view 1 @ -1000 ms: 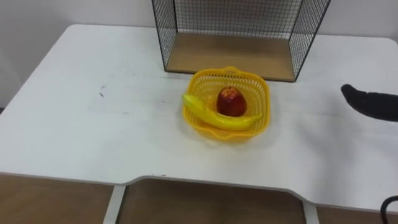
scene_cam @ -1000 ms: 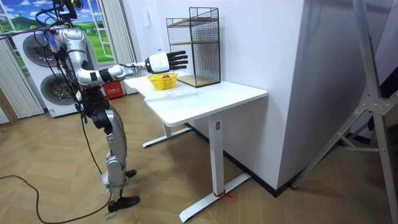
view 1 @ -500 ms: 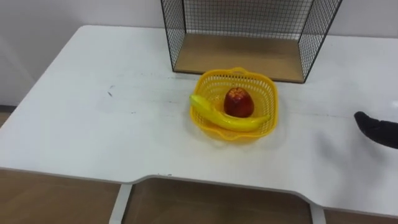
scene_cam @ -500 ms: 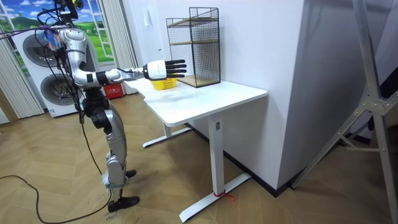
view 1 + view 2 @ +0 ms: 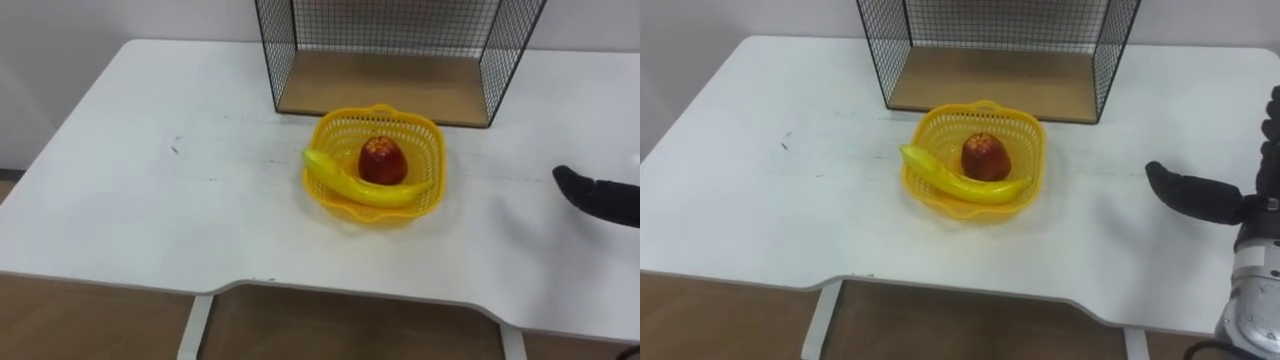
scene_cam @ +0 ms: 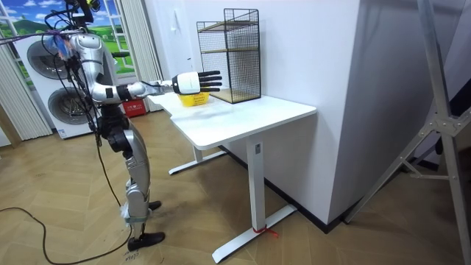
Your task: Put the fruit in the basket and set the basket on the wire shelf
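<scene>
Fruit step looks done: banana [image 5: 365, 188] and red fruit [image 5: 382, 162] in basket [image 5: 425, 135] on surface [image 5: 150, 200], 6 o'clock of wire shelf [image 5: 380, 90]; right hand [image 5: 1200, 195] released, empty, at basket's 3 o'clock; next: grasp basket rim

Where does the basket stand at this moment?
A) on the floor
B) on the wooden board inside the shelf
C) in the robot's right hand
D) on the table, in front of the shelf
D: the basket rests on the table just before the shelf, with the banana and red fruit inside it, and the right hand is apart from it.
</scene>
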{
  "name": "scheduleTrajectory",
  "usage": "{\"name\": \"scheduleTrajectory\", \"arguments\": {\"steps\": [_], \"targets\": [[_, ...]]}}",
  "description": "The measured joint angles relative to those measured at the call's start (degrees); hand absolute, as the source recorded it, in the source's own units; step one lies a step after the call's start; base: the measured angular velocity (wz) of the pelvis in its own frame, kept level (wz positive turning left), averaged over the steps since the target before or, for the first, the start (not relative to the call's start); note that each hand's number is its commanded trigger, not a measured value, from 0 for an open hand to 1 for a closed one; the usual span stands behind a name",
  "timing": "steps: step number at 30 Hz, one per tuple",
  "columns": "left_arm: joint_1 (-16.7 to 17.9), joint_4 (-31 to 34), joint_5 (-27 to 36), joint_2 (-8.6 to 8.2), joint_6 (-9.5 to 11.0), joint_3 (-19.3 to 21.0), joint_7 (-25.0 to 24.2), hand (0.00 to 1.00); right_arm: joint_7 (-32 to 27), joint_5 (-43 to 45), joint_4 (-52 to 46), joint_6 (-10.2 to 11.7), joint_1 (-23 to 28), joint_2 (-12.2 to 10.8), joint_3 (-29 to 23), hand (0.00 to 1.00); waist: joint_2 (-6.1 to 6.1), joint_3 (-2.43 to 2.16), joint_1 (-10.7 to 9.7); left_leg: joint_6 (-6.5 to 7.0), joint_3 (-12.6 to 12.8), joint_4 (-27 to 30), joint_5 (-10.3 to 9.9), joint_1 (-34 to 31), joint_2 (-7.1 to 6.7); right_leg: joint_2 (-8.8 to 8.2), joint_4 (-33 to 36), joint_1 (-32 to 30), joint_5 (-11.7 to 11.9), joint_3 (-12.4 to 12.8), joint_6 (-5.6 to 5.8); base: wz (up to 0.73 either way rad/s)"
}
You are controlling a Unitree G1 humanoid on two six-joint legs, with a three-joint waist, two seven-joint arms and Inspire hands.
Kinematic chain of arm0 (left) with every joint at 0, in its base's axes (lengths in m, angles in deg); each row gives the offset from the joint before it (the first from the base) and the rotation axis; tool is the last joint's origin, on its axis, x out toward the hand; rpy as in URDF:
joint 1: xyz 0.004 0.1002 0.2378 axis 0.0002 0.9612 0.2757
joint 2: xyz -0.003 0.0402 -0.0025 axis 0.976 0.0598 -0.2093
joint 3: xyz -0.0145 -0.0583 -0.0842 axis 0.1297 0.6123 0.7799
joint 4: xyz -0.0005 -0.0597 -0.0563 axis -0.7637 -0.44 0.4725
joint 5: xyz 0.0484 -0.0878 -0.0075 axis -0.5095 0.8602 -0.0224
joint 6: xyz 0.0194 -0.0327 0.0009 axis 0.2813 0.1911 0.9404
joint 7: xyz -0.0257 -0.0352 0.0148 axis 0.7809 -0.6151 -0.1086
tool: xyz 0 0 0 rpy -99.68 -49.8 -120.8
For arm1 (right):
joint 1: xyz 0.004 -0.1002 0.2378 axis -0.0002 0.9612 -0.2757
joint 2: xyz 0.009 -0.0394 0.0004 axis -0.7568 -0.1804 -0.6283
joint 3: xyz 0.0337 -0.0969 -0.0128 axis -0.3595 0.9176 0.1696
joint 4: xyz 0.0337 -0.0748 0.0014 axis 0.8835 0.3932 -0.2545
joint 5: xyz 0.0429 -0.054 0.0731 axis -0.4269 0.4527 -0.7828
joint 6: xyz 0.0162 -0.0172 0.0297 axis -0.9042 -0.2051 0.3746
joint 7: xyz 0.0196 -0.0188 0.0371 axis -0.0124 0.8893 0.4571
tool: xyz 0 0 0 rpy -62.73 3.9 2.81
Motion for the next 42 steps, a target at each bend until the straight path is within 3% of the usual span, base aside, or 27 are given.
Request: {"name": "scheduleTrajectory", "arguments": {"steps": [3,6,12,18,22,25,30,42], "targets": [[-0.21,0.23,0.08,0.0,0.0,-3.79,-4.99,0.0,1.62,-2.11,0.4,0.09,-0.86,-0.9,0.14,0.0,-0.08,0.05,-1.17,0.24,0.35,0.55,-0.24,-0.11,0.09,0.0,0.09,-0.07,0.0,0.32,0.01,-0.05],[-2.56,0.24,1.82,-0.01,0.0,-5.98,-9.14,0.0,2.25,-4.01,0.49,0.12,-1.14,-0.9,0.59,0.0,-0.38,0.22,-1.89,0.27,0.64,0.59,-0.3,-0.13,0.16,0.02,0.11,-0.14,0.0,0.55,0.01,-0.06],[-4.84,0.23,4.6,0.0,0.01,-11.27,-17.45,0.0,6.84,-6.69,0.48,0.62,-2.2,-0.88,2.76,0.0,-0.38,0.17,-3.67,0.29,1.49,0.69,-0.28,-0.91,0.3,0.0,1.03,-1.36,0.0,1.5,0.02,-0.08],[-5.61,0.05,11.94,-0.02,-0.02,-17.71,-26.74,0.0,10.45,-9.72,0.49,0.62,-4.88,-0.9,6.23,0.0,-0.46,0.19,-4.13,0.3,3.25,0.69,-0.28,-1.08,0.61,-0.09,2.01,-2.78,0.03,2.33,-0.01,-0.12],[-5.81,-0.33,12.71,-0.15,-0.05,-21.66,-31.79,0.0,12.5,-16.12,0.53,0.62,-5.35,-1.34,8.64,0.0,-0.95,0.45,-4.37,0.3,3.7,0.69,-0.27,-0.73,0.73,-0.05,2.19,-2.76,0.03,2.78,-0.01,-0.06],[-6.45,-2.07,12.32,-0.34,-0.21,-24.88,-34.79,0.0,13.75,-16.05,1.58,0.61,-5.62,-2.39,11.24,0.0,-1.71,0.69,-4.6,0.31,3.88,0.31,-0.26,-0.11,0.73,-0.04,2.21,-2.53,0.03,3.0,-0.02,-0.03],[-6.46,-4.8,12.27,-0.55,-1.71,-26.9,-39.02,0.0,16.38,-16.02,3.47,0.6,-5.62,-4.2,13.05,0.0,-2.39,0.65,-5.02,0.32,4.2,0.31,-0.27,-0.16,0.76,-0.02,2.19,-2.69,0.17,3.27,-0.03,-0.03],[-6.42,-6.27,12.33,-1.87,-2.0,-29.7,-44.17,0.0,17.56,-15.59,4.24,0.59,-6.42,-4.29,13.52,0.0,-1.92,0.35,-5.11,0.3,4.62,-0.43,-0.25,0.05,0.85,0.08,2.06,-2.99,0.21,3.44,-0.06,-0.01]]}}
